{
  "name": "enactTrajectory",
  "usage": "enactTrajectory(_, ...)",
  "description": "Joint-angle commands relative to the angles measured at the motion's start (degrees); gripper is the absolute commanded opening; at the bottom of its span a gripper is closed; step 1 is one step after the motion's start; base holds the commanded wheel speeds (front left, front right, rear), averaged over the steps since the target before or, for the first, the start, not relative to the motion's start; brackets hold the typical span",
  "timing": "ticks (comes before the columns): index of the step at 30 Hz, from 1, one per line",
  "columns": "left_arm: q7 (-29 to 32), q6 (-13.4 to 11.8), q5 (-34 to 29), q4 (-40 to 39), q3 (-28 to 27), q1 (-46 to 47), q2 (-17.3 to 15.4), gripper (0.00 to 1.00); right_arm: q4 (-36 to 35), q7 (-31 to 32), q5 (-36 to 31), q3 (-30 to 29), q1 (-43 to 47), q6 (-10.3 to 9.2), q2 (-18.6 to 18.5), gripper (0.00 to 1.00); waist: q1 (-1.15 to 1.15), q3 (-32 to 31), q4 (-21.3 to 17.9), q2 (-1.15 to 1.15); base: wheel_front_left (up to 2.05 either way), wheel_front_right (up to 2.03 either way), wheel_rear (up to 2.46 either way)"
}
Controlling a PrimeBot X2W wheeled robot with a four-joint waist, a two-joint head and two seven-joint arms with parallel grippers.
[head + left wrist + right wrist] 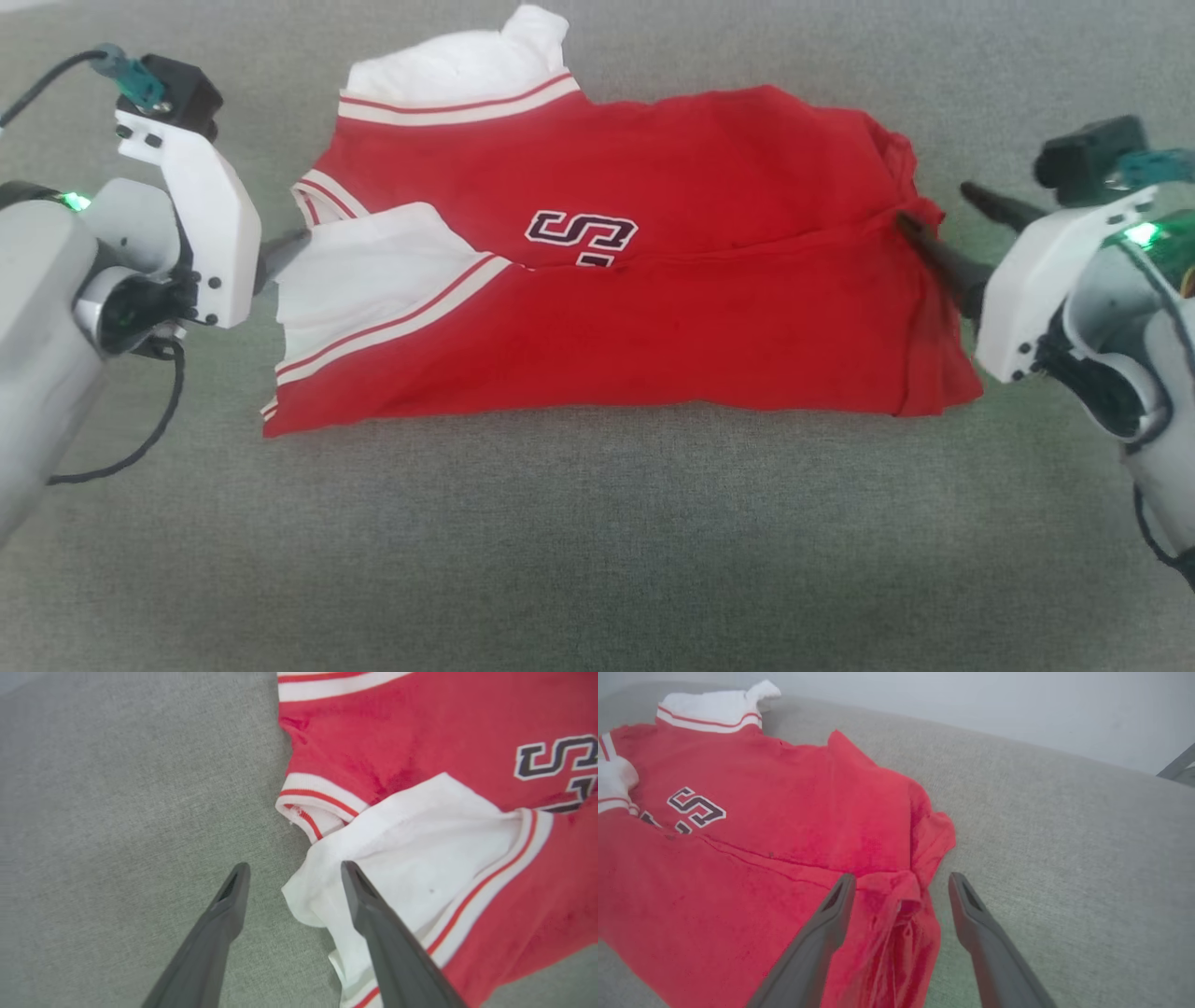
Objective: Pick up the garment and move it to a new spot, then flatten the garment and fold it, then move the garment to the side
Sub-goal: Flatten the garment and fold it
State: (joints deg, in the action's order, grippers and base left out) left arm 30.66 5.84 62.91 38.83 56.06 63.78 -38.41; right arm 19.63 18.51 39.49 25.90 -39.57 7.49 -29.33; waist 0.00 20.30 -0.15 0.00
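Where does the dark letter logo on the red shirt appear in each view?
Head view: logo mid-picture on the garment, lower edge tucked under the fold.
Left wrist view: logo at the upper right edge.
Right wrist view: logo at the left.
Shared landmark: the folded white sleeve beside the logo.

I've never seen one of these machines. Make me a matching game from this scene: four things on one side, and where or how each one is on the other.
Column one:
1. left end effector
2. right end effector
3. lettering
4. surface

Column two:
A. grey, beneath the garment
B. open, at the white sleeve
C. open, at the bunched red edge
D. dark, outlined in white

Pairs: 1-B, 2-C, 3-D, 4-A.
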Motion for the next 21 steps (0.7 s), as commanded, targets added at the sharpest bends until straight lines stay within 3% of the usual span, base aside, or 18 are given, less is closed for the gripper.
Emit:
enactTrajectory(1,0.0,-0.7,-0.1,-1.1,-0.3,-0.4,-0.8,1.0,-0.6,-1.5,-1.1,-1.4,1.3,0.0,-0.3,1.0,0.0,-0.8,0.2,0.0,0.0,0.0,0.0)
enactTrajectory(5,0.8,-2.8,0.8,-6.0,-0.4,-3.0,-3.3,1.0,-2.8,-5.9,-3.8,-6.7,4.4,0.0,0.9,1.0,0.0,-2.2,0.2,0.0,0.0,0.0,0.0)
enactTrajectory(11,2.6,-7.9,4.0,-17.0,-1.0,-9.4,-8.3,1.0,-7.8,-11.2,-10.4,-16.2,11.1,0.0,4.7,1.0,0.0,-3.9,-0.2,0.0,0.0,0.0,0.0)
enactTrajectory(17,4.0,-14.1,6.6,-27.5,-0.9,-16.1,-13.1,1.0,-14.6,-12.5,-16.7,-24.7,18.5,0.0,10.4,1.0,0.0,-4.4,-0.8,0.0,0.0,0.0,0.0)
enactTrajectory(21,4.3,-16.7,7.0,-31.3,-0.6,-18.5,-15.0,1.0,-18.0,-11.6,-18.9,-27.7,21.6,0.0,12.9,1.0,0.0,-4.2,-1.2,0.0,0.0,0.0,0.0)
